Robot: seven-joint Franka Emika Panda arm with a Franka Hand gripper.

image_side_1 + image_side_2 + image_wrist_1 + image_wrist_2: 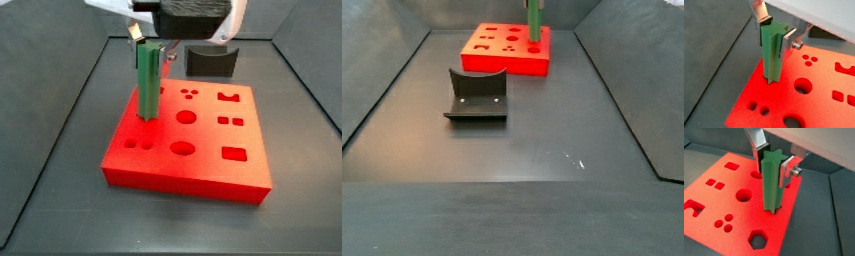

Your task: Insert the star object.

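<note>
The star object [771, 52], a long green rod with a star-shaped end, stands upright between my gripper's [775, 29] silver fingers, which are shut on its upper part. It shows in both wrist views [771, 183] and both side views [147, 80] [535, 25]. Its lower end meets the top of the red block [817, 107] near one edge. I cannot tell whether it sits in a hole. The block [201, 160] has several cut-out holes: round, square, hexagonal and small dots. A dark hole [756, 174] shows partly behind the rod. In a side view my gripper [150, 42] hangs above the block's left part.
The dark fixture [476, 95] stands on the grey floor in front of the red block [502, 50]; in a side view it stands behind the block [211, 60]. Sloping grey walls bound the floor on both sides.
</note>
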